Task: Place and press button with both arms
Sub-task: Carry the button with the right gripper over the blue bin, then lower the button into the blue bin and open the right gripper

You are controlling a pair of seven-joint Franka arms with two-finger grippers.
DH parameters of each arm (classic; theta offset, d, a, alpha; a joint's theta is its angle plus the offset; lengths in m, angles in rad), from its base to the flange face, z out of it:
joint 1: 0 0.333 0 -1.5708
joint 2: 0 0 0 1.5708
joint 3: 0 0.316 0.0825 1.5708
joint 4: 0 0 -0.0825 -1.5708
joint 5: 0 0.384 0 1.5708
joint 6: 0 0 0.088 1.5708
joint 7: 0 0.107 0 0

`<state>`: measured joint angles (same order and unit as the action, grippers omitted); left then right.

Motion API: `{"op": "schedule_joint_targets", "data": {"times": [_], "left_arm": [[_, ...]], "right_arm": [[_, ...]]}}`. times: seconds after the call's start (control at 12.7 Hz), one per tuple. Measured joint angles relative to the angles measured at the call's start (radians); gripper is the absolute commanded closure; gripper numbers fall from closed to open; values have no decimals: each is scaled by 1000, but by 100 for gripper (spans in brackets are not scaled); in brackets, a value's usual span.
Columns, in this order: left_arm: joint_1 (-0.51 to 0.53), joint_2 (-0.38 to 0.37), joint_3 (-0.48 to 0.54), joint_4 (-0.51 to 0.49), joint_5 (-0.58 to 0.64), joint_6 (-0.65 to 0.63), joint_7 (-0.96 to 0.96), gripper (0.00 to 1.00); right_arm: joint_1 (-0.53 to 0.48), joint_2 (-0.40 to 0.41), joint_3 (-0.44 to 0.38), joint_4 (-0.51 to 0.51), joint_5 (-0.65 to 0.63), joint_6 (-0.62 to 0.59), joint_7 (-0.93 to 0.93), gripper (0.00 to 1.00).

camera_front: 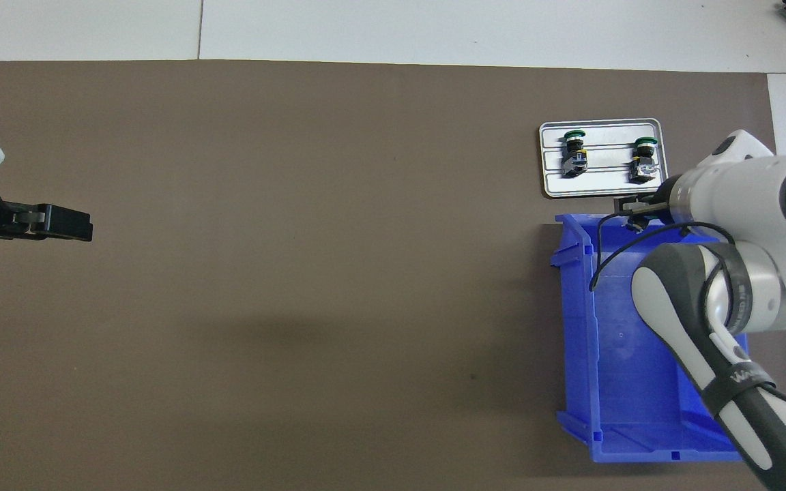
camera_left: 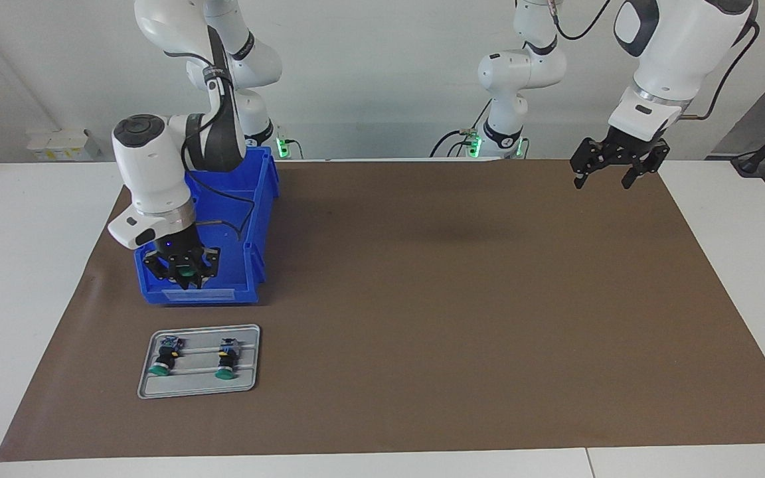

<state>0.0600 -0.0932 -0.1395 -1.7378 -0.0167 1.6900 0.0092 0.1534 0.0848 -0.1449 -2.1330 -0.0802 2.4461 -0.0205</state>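
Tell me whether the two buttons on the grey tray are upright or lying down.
Lying down: both buttons rest on their sides on the tray, green caps pointing away from the robots.

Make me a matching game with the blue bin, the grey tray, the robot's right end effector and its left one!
Things:
1. blue bin
2. grey tray
3. right end effector
4. left end effector

Matches:
A. open, holds nothing, waits over the mat
B. carries two green buttons
C. shut on a green button
D. sits nearer to the robots than the tray

Pairs: 1-D, 2-B, 3-C, 4-A
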Motion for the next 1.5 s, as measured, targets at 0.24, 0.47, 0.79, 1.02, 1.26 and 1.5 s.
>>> {"op": "schedule_joint_targets", "data": {"times": [0.24, 0.47, 0.79, 1.02, 1.26, 1.5], "left_arm": [[0, 0, 0, 0, 0, 0, 0, 0], [0, 0, 0, 0, 0, 0, 0, 0], [0, 0, 0, 0, 0, 0, 0, 0], [0, 0, 0, 0, 0, 0, 0, 0], [0, 0, 0, 0, 0, 0, 0, 0], [0, 0, 0, 0, 0, 0, 0, 0]], "right_arm": [[-16, -83, 1, -213, 0, 144, -1, 100], [-32, -89, 1, -311, 0, 275, -3, 100], [-44, -89, 1, -325, 0, 279, -3, 7], [-45, -89, 1, -328, 0, 279, -3, 2], [-44, -95, 5, -296, 0, 240, -3, 2], [-43, -120, 8, -123, 0, -16, -3, 2]]}}
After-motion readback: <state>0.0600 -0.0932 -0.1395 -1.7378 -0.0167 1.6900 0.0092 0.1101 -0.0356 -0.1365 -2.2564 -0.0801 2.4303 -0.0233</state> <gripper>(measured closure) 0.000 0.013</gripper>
